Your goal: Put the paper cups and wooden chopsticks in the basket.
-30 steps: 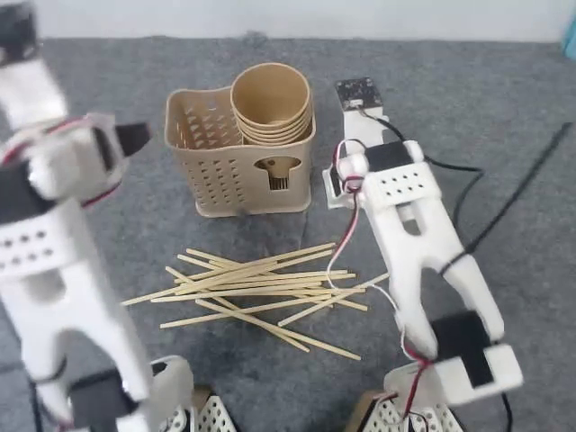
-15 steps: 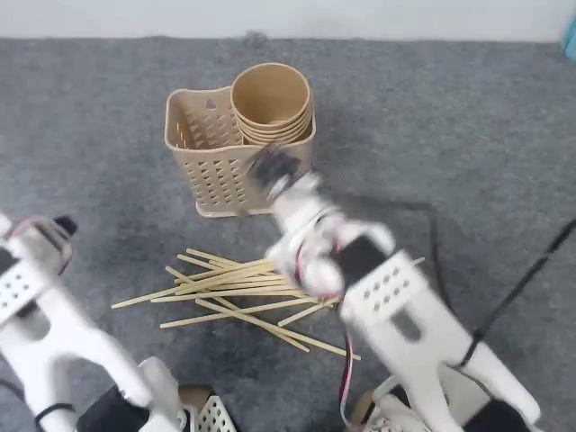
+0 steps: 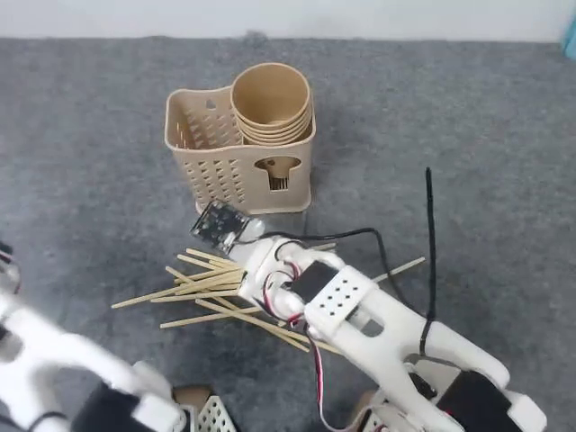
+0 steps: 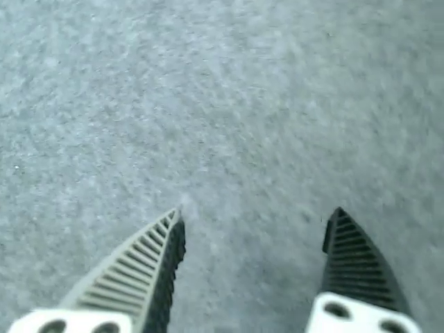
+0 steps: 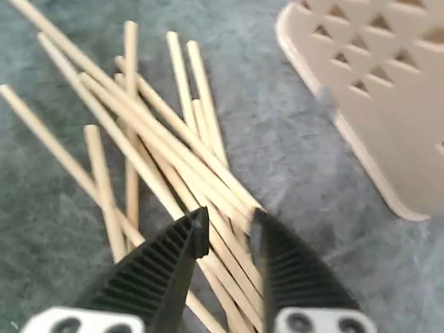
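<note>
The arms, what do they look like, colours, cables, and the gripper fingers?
The right arm and left arm are white plastic. The right one has a shell dotted with small holes, black motor blocks, red and white wires, a black cable and a small dark circuit board at its wrist. The left gripper and right gripper have pointed, ribbed fingers, mostly dark, on white bases.

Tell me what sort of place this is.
Most likely a robot practice bench, not a kitchen. A grey carpet-like mat serves as the work surface. A white robot arm leans over loose wooden chopsticks, and a basket holding stacked paper cups stands staged beyond them.
</note>
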You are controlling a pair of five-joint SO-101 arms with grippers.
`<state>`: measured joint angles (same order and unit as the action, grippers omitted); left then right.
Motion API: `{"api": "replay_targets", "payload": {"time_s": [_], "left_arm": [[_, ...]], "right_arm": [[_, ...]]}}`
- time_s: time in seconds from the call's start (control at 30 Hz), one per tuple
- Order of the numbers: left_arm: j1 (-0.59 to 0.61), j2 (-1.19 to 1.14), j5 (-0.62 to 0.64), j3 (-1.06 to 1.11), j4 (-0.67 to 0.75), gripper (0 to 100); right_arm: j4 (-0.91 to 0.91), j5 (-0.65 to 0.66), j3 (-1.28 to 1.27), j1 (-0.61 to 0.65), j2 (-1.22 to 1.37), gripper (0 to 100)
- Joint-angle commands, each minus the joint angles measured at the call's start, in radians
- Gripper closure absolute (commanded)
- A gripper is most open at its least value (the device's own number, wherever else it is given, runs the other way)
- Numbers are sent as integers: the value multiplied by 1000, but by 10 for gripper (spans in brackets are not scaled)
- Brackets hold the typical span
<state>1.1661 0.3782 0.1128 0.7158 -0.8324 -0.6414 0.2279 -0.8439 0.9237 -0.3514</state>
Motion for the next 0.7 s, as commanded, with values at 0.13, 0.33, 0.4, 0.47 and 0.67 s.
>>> {"api": "replay_targets", "payload": {"time_s": [0.13, 0.33, 0.4, 0.47, 0.67], "left_arm": [[130, -405, 8, -364, -21, 691], [215, -640, 8, -619, -86, 691], [232, -689, 8, -680, -110, 691], [244, -726, 8, -728, -127, 691], [255, -778, 6, -760, -126, 691]], "right_arm": [[38, 29, 29, 45, 7, 801], [116, 29, 29, 104, 48, 801], [154, 35, 31, 119, 96, 801], [176, 71, 46, 136, 153, 801], [166, 92, 163, 136, 352, 803]]}}
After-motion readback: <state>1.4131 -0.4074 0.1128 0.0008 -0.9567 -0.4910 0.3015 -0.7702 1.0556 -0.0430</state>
